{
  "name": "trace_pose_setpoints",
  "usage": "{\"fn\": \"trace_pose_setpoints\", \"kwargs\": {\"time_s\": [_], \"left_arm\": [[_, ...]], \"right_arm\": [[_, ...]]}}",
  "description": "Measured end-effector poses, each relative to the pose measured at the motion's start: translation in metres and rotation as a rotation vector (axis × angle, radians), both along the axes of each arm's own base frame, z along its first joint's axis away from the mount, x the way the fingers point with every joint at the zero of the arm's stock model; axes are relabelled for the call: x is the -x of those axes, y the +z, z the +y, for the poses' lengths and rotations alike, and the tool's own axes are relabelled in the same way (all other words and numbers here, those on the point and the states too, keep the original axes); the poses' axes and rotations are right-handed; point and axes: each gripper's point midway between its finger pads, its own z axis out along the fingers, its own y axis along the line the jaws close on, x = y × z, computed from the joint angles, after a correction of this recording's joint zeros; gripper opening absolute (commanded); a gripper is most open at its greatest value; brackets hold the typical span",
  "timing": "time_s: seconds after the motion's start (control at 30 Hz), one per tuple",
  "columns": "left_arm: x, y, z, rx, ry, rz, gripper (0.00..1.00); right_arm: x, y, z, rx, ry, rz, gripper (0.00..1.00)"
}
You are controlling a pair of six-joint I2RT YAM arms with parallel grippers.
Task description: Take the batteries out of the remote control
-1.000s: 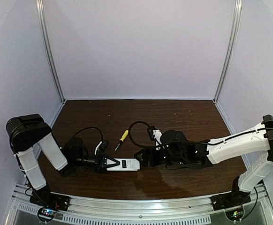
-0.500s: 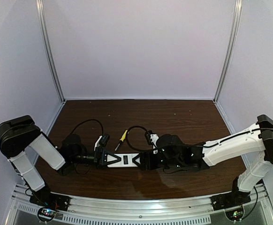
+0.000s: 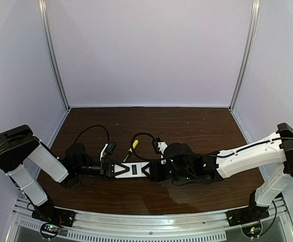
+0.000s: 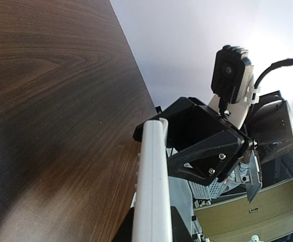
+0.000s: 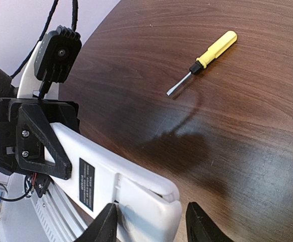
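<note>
The remote control (image 3: 132,171) is held level just above the table between both arms, white back facing the front, a long edge up, its dark label (image 5: 86,184) showing. My left gripper (image 3: 117,170) is shut on its left end; in the left wrist view the remote (image 4: 151,186) runs edge-on between the jaws. My right gripper (image 3: 147,171) is open, and its fingers (image 5: 199,222) straddle the right end, where the closed battery cover (image 5: 146,201) sits. The far finger stands apart from the remote's edge. The batteries are hidden.
A yellow-handled screwdriver (image 3: 131,148) lies on the brown table (image 3: 197,126) just behind the remote and shows in the right wrist view (image 5: 202,63). Black cables loop near both wrists. Purple walls enclose the back and sides.
My right gripper has moved left until its open fingers sit around the remote's right end. My left gripper has shifted the remote slightly back.
</note>
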Motion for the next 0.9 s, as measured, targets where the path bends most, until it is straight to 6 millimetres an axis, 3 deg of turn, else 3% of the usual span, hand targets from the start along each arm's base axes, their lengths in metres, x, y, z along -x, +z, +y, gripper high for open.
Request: {"fn": "trace_pose_setpoints", "kwargs": {"time_s": [0.4,0.9], "left_arm": [[-0.0004,0.0005,-0.0005,-0.001,0.002,-0.034,0.00],[-0.0005,0.0066,0.0003,-0.003,0.007,-0.087,0.00]], "right_arm": [[-0.0024,0.0021,-0.0026,0.044,-0.042,-0.027,0.21],[-0.0032,0.0092,-0.0041,0.042,-0.063,-0.039,0.11]]}}
